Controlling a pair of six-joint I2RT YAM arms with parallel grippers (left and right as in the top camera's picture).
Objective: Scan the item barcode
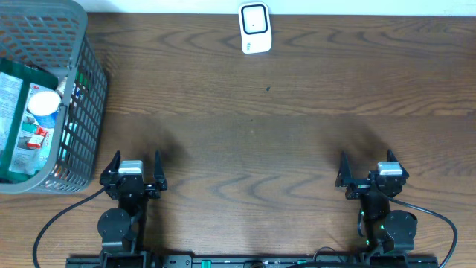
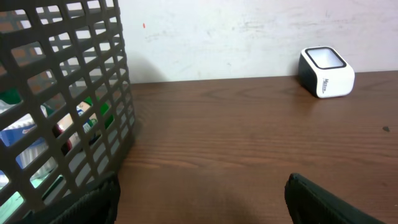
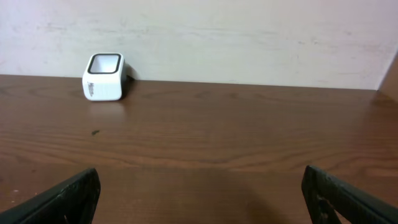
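The left gripper and the right gripper are held wide open near the front of the table. Nothing is gripped. The items are kept in the grey basket at the far left. The white scanner is set at the back edge, well apart from both grippers.

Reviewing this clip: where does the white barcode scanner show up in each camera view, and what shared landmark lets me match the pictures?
Overhead: the scanner sits top centre, at the far edge of the table.
Left wrist: scanner upper right, at the far edge.
Right wrist: scanner upper left, at the far edge.
Shared landmark: a small dark speck on the wood on the robot's side of the scanner, seen in the left wrist and right wrist views too.
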